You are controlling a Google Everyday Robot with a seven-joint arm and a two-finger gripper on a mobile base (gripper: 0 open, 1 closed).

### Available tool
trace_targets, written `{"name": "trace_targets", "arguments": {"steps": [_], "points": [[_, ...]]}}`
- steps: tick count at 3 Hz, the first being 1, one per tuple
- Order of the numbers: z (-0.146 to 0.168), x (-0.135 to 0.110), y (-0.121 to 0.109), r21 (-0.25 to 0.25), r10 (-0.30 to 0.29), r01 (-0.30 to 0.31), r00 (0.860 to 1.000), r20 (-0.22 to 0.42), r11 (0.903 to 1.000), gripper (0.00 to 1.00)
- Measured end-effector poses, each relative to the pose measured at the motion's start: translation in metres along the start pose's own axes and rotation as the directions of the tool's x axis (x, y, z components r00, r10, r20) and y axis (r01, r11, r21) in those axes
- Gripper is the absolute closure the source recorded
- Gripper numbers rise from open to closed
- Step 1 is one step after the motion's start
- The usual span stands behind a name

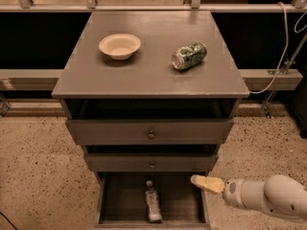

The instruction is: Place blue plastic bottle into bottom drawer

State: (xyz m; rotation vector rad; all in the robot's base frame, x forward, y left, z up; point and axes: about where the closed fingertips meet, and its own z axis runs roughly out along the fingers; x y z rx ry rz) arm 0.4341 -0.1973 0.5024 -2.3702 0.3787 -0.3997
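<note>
The blue plastic bottle (153,202) lies lengthwise on the floor of the open bottom drawer (180,202), cap toward the back, a little left of the drawer's middle. My gripper (204,182) reaches in from the lower right on a white arm and hangs over the drawer's right side wall. It is to the right of the bottle and apart from it, holding nothing.
The grey cabinet top (148,68) carries a cream bowl (120,46) at the left and a crushed green can (189,55) at the right. Two knobbed drawers (151,134) sit above the open one. Speckled floor surrounds the cabinet; a rail and cables run behind.
</note>
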Motion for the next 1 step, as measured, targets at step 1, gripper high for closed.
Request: {"name": "trace_targets", "arguments": {"steps": [1], "points": [[-0.0015,0.0043,-0.0021,0.003,-0.003,0.003,1.000,-0.001,1.0000,0.00]]}}
